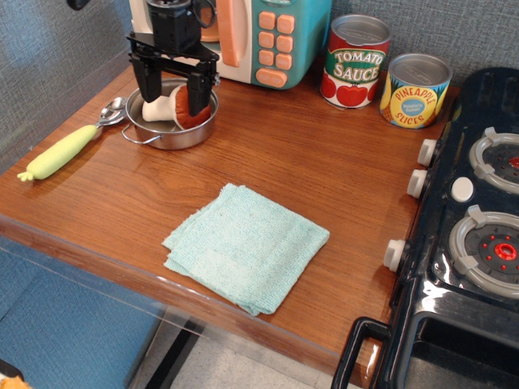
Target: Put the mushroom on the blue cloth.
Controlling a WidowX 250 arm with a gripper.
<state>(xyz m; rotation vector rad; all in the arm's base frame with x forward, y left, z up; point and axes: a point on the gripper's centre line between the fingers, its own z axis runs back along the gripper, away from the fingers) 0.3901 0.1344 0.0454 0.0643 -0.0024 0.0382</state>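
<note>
The blue cloth (246, 258) lies flat at lower centre of the wooden table (324, 170), well apart from the steel pot (173, 132) at upper left. The mushroom (180, 107) lies on its side in that pot, with the gripper (172, 96) spread wide, one finger at each side of it.

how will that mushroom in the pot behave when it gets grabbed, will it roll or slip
The mushroom lies on its side in the steel pot, and its rounded cap would probably roll if nudged. It looks like a light toy, so lifting should be easy. The open hand straddles it; the smooth, curved cap may slip, so the thick stem seems the safer grip.
</note>
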